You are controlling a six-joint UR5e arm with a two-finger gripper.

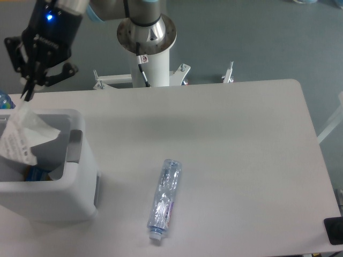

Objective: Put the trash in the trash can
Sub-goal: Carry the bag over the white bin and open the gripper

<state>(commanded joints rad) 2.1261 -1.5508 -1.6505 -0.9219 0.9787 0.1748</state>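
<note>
Gripper point(28, 88) fingers hang at the upper left, above the open mouth of the trash can point(80, 176). Their dark tips narrow to a point right at the top corner of the crumpled white wrapper point(24, 136); from this angle the tips overlap, so I cannot tell how far apart they are. The wrapper hangs from the fingertips over the bin's opening, its upper part rising above the rim and its lower part in plain view in front of the bin's inside. Small dark print shows on its left side, too small to read. Something blue lies deeper in the bin beneath it, mostly concealed.

The bin stands at the table's front left corner, its left side cut off by the frame edge. The flattened clear bottle point(165, 201) lies on the white table point(236, 139), well apart from the bin to its right, cap end toward the front edge. The arm's upper links run out of the top of the frame, and its white mounting column point(151, 59) stands behind the table.
</note>
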